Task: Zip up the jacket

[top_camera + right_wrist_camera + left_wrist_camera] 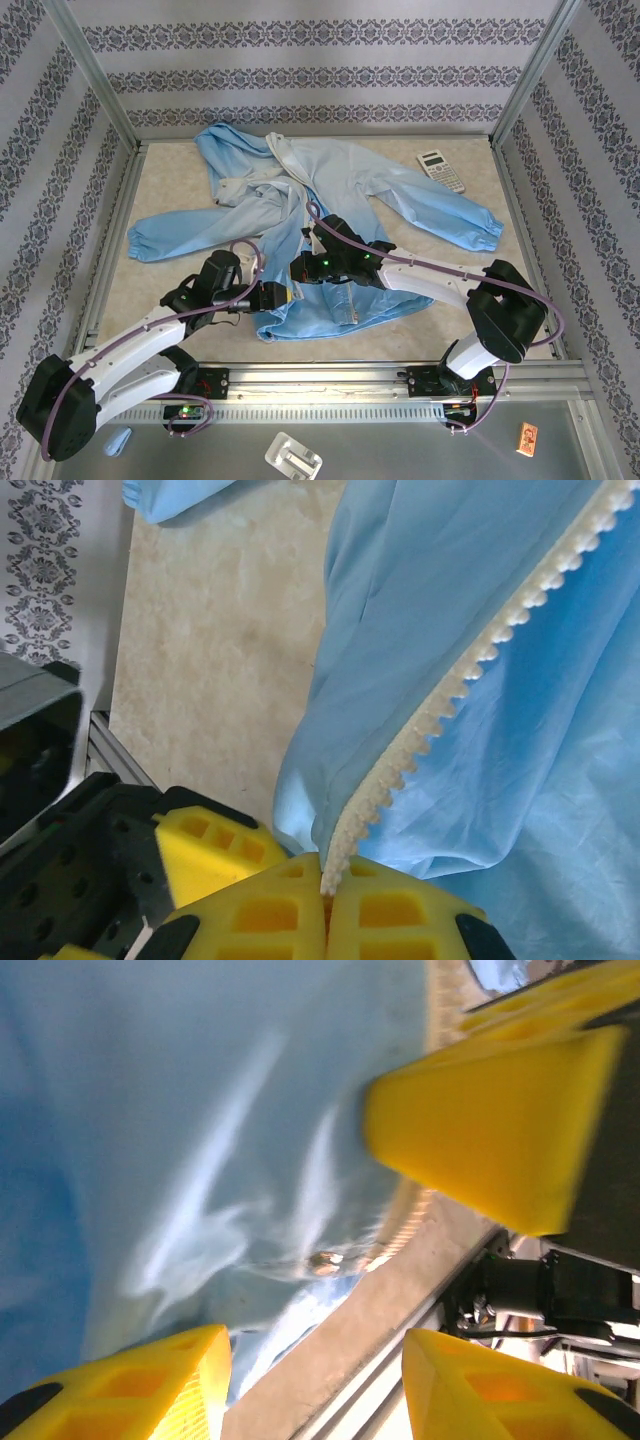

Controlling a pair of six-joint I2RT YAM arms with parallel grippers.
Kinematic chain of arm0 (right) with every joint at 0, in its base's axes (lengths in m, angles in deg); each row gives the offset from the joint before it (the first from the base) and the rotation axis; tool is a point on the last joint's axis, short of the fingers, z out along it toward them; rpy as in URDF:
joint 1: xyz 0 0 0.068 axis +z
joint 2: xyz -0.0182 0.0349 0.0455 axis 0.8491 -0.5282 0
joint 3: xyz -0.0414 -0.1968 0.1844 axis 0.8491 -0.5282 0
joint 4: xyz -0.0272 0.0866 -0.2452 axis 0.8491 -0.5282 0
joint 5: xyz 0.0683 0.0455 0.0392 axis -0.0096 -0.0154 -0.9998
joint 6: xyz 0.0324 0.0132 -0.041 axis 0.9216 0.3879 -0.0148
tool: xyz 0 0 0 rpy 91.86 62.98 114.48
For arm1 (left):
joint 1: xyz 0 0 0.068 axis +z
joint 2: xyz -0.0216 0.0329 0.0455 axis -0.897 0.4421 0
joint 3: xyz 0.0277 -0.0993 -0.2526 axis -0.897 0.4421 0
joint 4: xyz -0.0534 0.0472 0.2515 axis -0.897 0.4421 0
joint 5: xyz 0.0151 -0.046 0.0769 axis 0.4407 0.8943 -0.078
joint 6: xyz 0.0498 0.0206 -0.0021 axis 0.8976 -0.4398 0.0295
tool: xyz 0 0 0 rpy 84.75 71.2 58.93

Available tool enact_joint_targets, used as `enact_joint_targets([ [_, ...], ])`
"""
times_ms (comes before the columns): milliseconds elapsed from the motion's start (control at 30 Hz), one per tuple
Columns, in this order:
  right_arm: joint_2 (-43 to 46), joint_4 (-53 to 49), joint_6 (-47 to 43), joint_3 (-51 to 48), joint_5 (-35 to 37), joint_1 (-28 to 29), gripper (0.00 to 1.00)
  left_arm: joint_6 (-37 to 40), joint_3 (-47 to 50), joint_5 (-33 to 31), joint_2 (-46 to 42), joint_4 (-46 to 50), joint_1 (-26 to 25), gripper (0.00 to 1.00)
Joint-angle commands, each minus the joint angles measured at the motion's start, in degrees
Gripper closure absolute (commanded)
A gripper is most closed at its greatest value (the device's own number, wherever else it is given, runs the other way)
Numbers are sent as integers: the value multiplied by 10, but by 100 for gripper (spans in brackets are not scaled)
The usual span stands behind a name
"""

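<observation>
Your right claw [325, 885] is pinched fully closed on the low end of the white zipper strip [470, 670], which runs away toward 1 o'clock. Your left claw [315, 1390] gapes wide, the hem's edge lying between its 2 fingers, gripping nothing. The jacket [330, 190] sprawls across the middle of the table [170, 180], hood toward 12 o'clock, with a calculator [441, 170] at 2 o'clock.

Seen from above, cannot follow the lower front middle of the jacket [400, 190] beneath both arms. From the left wrist, blurred throughout; cannot identify the small shiny bit [325, 1258] at the hem. From the right wrist, cannot see the near end of the zipper strip [470, 675], buried between the pressed-together fingers of the right gripper [328, 885], nor the far end, cut off top right.
</observation>
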Motion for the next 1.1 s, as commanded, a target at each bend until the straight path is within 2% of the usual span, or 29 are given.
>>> enact_joint_targets([
  [0, 6, 10, 0, -12, 2, -5, 100, -16, 24, -33, 8, -54, 6, 52],
  [100, -9, 11, -4, -24, 9, -5, 98, -27, 48, -40, 30, -93, 6, 55],
  [300, -35, 39, -10, -52, 26, 4, 83, -45, 83, -56, 65, -149, 6, 76],
  [633, -53, 56, 9, -78, 45, 40, 65, -38, 82, -76, 62, -126, 6, 80],
  [767, -50, 62, 19, -94, 51, 54, 69, -39, 85, -76, 67, -129, 6, 80],
  [867, -41, 56, 21, -98, 58, 60, 79, -37, 87, -77, 65, -128, 5, 80],
  [1000, -23, 50, 23, -98, 69, 61, 99, -25, 73, -70, 53, -104, 7, 80],
  [1067, -13, 42, 21, -94, 71, 60, 100, -10, 56, -61, 36, -74, 9, 80],
])
